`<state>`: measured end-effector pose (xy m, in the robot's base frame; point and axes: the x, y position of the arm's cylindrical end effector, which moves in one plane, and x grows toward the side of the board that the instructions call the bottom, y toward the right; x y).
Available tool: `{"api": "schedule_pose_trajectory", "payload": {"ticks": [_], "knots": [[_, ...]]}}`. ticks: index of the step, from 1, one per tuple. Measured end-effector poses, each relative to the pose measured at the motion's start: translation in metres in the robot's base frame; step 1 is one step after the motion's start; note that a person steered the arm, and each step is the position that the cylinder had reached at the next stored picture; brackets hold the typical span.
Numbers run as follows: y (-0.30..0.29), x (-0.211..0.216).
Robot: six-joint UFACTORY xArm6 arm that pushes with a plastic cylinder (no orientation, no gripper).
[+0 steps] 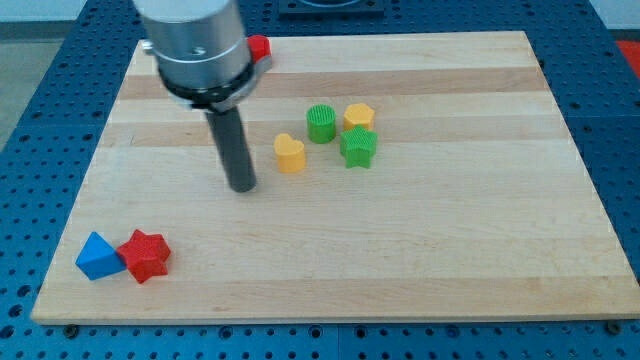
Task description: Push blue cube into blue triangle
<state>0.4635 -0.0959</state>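
- Wooden board (pixel 420 260) lies on a blue perforated bench (pixel 30 120); the board fills most of the view.
- The arm comes in at the view's top left: a grey cylindrical housing (pixel 195 45) with a dark rod (pixel 232 145) dropping from it.
- The tip (pixel 243 186) sits on the board left of centre, on bare wood, touching no block.
- No jaws on this rig (just the plain rod), so there is nothing to call apart, together or clamped.
- Blue triangle (pixel 97 256) rests near the board's bottom-left corner, well apart from the tip, down and to the view's left of it.
- Red star (pixel 146 255) sits just to the right of the blue triangle; the two look to be touching.
- Blue cube: I cannot find it anywhere on the board in this view; whether the housing hides it I cannot tell.
- Yellow block (pixel 290 153), roughly heart-shaped, stands nearest the tip, to its right and slightly toward the view's top, with a gap between.
- Green cylinder (pixel 321 123) is up and right of that yellow block.
- Second yellow block (pixel 359 116) (shape unclear, perhaps hexagonal) lies just right of the green cylinder.
- Green star (pixel 358 147) sits directly below the second yellow block, close against it.
- Red block (pixel 259 46) peeks out at the board's top edge, partly hidden behind the housing; shape not readable.
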Motion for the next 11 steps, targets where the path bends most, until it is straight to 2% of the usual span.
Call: {"api": "schedule_pose_trajectory", "payload": {"ticks": [1,2,3,4,5,6,7,8,9,10,11], "knots": [[0.045,-0.027],[0.079,-0.028],[0.052,-0.011],[-0.013,-0.017],[-0.041,-0.069],[-0.002,-0.102],[0.009,-0.158],[-0.013,-0.191],[-0.077,-0.193],[-0.128,-0.171],[-0.129,-0.104]]}}
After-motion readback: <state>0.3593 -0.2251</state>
